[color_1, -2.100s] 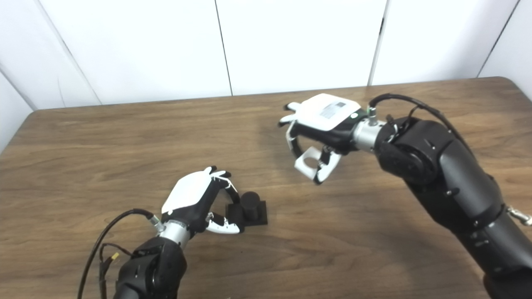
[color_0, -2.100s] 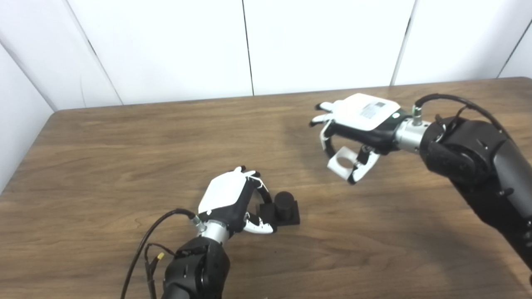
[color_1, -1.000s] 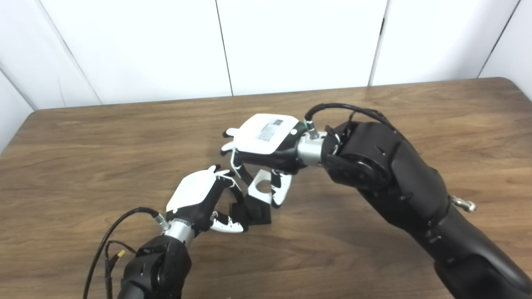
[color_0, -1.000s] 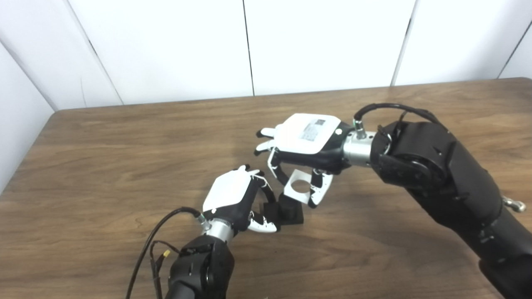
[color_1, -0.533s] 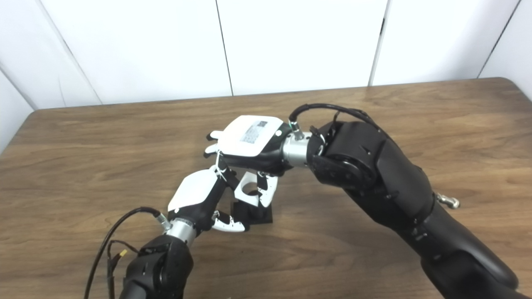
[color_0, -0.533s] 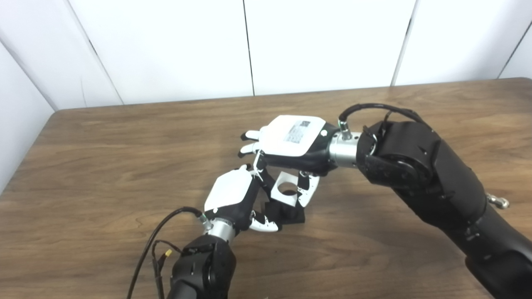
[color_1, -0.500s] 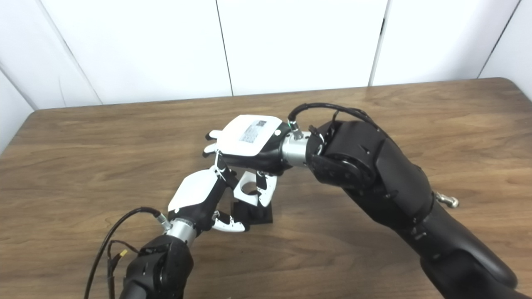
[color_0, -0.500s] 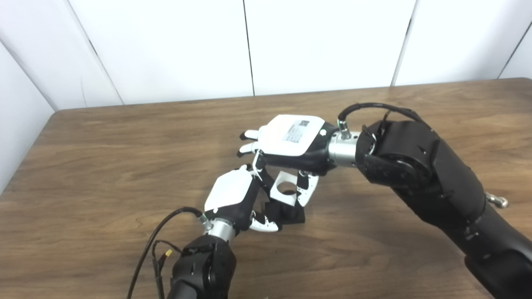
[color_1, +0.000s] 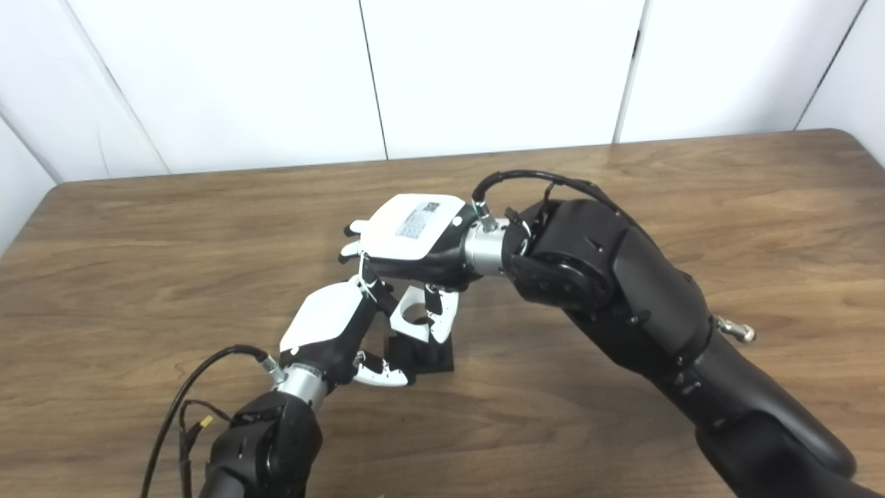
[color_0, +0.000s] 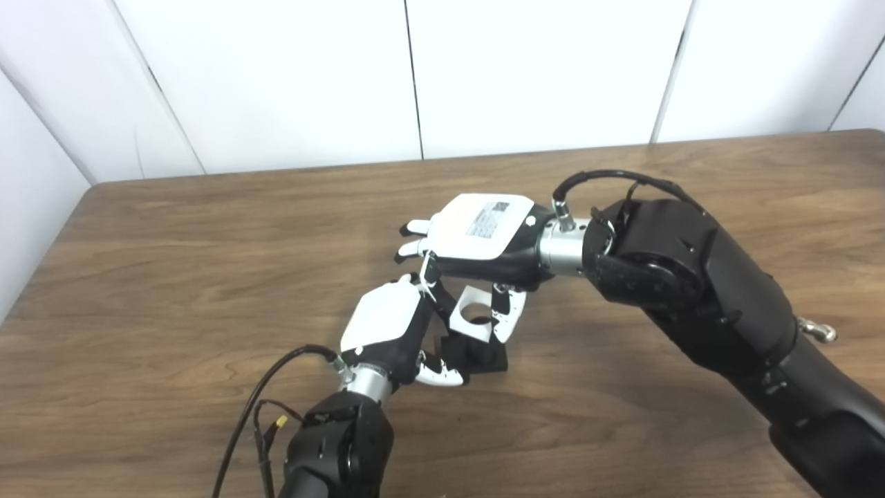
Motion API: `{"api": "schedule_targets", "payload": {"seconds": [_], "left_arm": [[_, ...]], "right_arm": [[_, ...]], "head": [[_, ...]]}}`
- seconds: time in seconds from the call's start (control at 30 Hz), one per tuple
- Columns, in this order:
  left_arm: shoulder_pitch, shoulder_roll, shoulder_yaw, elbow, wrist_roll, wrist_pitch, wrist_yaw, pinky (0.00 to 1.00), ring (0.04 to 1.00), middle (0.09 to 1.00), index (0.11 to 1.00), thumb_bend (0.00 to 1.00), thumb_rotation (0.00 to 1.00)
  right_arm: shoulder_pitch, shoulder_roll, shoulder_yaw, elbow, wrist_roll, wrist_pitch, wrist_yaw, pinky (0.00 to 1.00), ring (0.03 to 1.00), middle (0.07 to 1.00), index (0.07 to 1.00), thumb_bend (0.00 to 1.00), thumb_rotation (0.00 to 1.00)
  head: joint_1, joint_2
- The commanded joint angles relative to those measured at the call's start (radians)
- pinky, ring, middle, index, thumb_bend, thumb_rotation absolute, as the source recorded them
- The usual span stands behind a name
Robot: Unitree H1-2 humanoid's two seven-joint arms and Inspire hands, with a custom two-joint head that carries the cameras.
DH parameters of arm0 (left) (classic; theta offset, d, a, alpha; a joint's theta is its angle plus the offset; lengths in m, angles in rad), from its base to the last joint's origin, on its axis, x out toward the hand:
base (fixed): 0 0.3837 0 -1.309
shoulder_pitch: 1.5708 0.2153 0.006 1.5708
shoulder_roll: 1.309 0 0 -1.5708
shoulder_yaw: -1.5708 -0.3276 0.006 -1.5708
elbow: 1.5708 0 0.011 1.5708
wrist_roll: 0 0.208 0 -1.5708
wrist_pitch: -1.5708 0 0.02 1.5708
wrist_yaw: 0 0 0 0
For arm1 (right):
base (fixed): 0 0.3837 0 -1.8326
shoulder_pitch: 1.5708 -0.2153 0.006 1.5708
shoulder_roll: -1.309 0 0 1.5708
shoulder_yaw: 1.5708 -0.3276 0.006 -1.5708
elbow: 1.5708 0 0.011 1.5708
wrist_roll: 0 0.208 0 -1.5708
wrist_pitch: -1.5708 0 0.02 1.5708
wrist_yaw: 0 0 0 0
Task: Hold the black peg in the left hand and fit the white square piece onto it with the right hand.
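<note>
The black peg (color_0: 477, 348) stands on its square black base on the wooden table (color_0: 173, 277), and my left hand (color_0: 387, 332) is part open at the base's left side. My right hand (color_0: 484, 238) hovers just above, shut on the white square piece (color_0: 470, 318). The piece has a round hole and sits over the peg's top, with the dark peg showing through the hole. How far the peg enters the hole is hidden. In the right eye view the piece (color_1: 409, 317) again lies right over the peg (color_1: 422, 353).
The right forearm (color_0: 698, 297) reaches in from the lower right across the table. A black cable (color_0: 263, 394) loops beside the left wrist. White wall panels (color_0: 415, 76) stand behind the table's far edge.
Over two seconds my right hand carried the white piece from the table's right leftward to above the peg. In the last half second it barely shifted. The left hand held still.
</note>
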Motion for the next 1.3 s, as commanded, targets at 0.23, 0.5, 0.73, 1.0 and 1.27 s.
{"api": "schedule_targets", "payload": {"seconds": [0.23,0.5,0.73,1.0,1.27], "left_arm": [[-0.010,-0.007,-0.008,-0.018,0.011,-0.007,-0.010,1.00,1.000,0.906,0.488,0.52,0.06],[-0.012,-0.007,-0.003,-0.023,0.011,-0.002,-0.022,1.00,1.000,0.906,0.488,0.52,0.06],[-0.016,-0.005,0.002,-0.023,0.009,-0.004,-0.023,1.00,1.000,0.901,0.489,0.52,0.06],[-0.019,-0.005,0.003,-0.019,0.014,-0.003,-0.026,1.00,1.000,0.901,0.489,0.52,0.06],[-0.018,-0.006,0.004,-0.020,0.012,-0.004,-0.025,1.00,1.000,0.900,0.489,0.52,0.06]], "right_arm": [[-0.028,-0.002,-0.015,0.000,-0.009,-0.018,-0.025,0.92,1.000,0.921,0.490,0.52,0.14],[-0.023,-0.005,-0.009,0.004,-0.011,-0.021,-0.019,0.92,1.000,0.916,0.490,0.52,0.14],[-0.019,-0.008,-0.004,0.000,-0.009,-0.015,-0.011,0.93,1.000,0.922,0.490,0.52,0.14],[-0.004,-0.008,0.000,-0.010,-0.009,-0.008,0.005,0.93,1.000,0.921,0.491,0.52,0.14],[0.001,-0.008,0.003,-0.009,-0.010,-0.009,0.008,0.93,1.000,0.933,0.491,0.52,0.14]], "head": [[0.003,0.003],[0.004,0.011],[0.002,0.016],[0.006,0.018],[0.006,0.021]]}}
